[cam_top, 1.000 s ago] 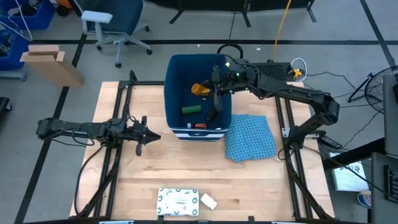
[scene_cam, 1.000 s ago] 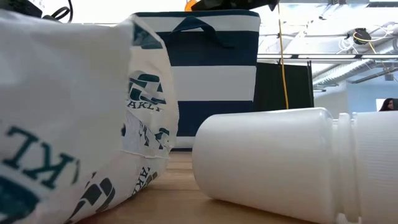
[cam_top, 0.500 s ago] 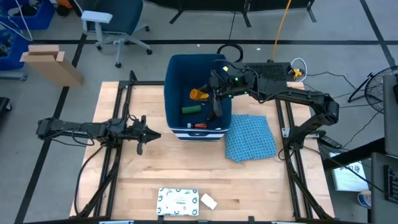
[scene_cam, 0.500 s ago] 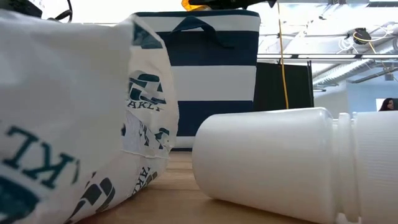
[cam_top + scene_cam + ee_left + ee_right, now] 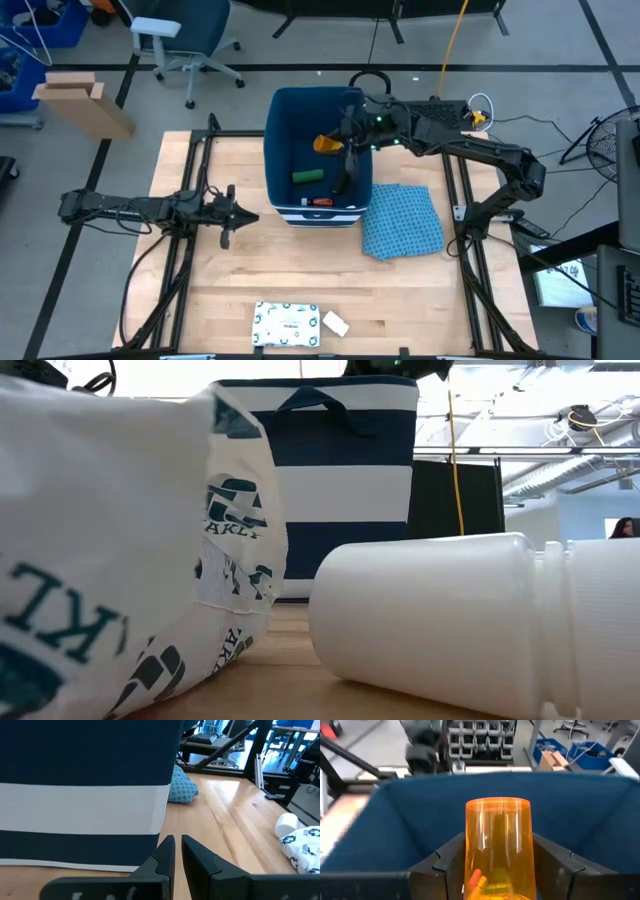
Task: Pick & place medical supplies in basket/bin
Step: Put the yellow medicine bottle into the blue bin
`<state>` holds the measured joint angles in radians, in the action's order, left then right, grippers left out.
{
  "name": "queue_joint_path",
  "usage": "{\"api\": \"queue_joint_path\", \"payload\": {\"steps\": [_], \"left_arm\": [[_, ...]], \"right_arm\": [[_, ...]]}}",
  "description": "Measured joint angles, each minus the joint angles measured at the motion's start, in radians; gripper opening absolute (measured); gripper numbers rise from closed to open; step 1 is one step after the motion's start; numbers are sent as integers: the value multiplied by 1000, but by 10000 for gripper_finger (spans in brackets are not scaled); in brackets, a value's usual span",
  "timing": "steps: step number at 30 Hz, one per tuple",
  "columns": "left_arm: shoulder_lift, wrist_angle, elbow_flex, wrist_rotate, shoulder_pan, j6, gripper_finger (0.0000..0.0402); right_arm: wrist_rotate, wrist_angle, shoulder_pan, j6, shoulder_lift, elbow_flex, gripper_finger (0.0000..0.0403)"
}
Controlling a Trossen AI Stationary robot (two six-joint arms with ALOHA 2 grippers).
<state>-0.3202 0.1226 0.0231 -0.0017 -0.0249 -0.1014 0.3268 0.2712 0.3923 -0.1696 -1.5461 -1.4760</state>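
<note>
Basket/bin (image 5: 285,110): your deep dark-blue tub stands at the 12 o'clock side of the table, its white band showing at the base in the left wrist view.
Table (image 5: 250,270): you see a wooden top carrying the tub, the cloth and the loose supplies.
Blue patterned cloth (image 5: 402,222): it lies crumpled just beside the tub, at the tub's 4 o'clock.
Right gripper (image 5: 340,146): you find it above the tub's open top, toward the 3 o'clock wall. Its fingers (image 5: 447,860) pinch the orange pill bottle from both sides.
Left gripper (image 5: 229,215): it waits over the table at the tub's 8 o'clock, clear of everything. Its fingers (image 5: 162,857) are nearly pressed together on nothing, with only a thin slit between them.
White printed puffy packet (image 5: 287,324): it lies at the table's 6 o'clock edge, well apart from the tub.
Orange pill bottle (image 5: 326,144): you see it clamped in the right gripper over the tub's interior.
Green roll (image 5: 306,176): it rests on the tub floor.
Red-white tube (image 5: 318,201): it lies on the tub floor against the 6 o'clock wall.
Small white piece (image 5: 335,323): it lies just beside the packet, at its 3 o'clock.
</note>
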Motion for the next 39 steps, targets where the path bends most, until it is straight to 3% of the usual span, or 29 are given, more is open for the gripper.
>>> {"api": "queue_joint_path", "payload": {"steps": [6,12,15,27,34,39], "left_arm": [[0,6,0,-5,0,42,37],[0,6,0,-13,0,56,37],[0,7,0,-22,1,67,37],[0,6,0,-37,1,71,37],[0,14,0,-93,1,94,37],[0,16,0,-95,1,97,37]], "right_arm": [[-44,19,21,-84,-83,-26,180],[-121,305,62,-253,-169,-110,180],[-121,357,53,-300,-203,-121,180],[-140,184,19,-320,-226,-153,180],[-64,170,-28,-309,-350,-302,175],[-68,221,-24,-317,-454,-375,173]]}}
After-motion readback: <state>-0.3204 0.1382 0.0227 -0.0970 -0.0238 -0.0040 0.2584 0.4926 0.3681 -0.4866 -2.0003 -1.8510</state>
